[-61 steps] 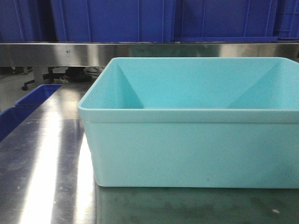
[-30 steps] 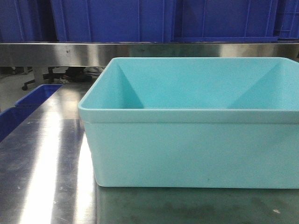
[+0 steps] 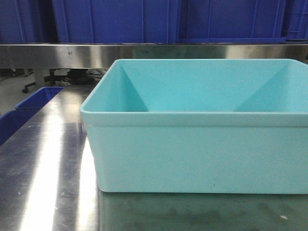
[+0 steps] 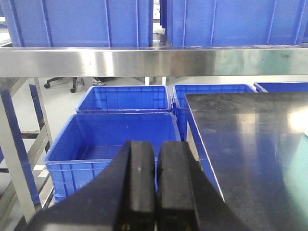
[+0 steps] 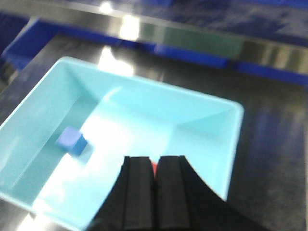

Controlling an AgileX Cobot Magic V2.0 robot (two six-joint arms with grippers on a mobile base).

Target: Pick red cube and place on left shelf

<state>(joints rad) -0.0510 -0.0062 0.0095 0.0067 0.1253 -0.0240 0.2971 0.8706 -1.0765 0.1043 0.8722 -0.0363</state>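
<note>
Crates (image 3: 29, 106) of blue plastic are seen to the left of the teal bin (image 3: 192, 154), lower than the desk (image 3: 48, 183) on which the bin stands. In the left wrist view the left hand (image 4: 156, 147) is held above these crates, off the desk's left edge and well apart from the bin. Its two dark fingers are nearly closed with nothing between them. A steel shelf (image 3: 144, 50) runs behind and above the bin, and stacked crates (image 3: 115, 19) are set on it.

Inside the bin, a blue cube (image 5: 72, 142) lies on the floor near the left wall, as seen from the right wrist. To the right of it, the right hand (image 5: 154, 161) is held above the bin's near part, its fingers drawn close with only a thin line between them. The red cube (image 5: 154, 167) is seen only as a small red patch just past the fingertips, within the bin and right of the blue cube. Most of it is hidden by the fingers. It is not touched by them.
</note>
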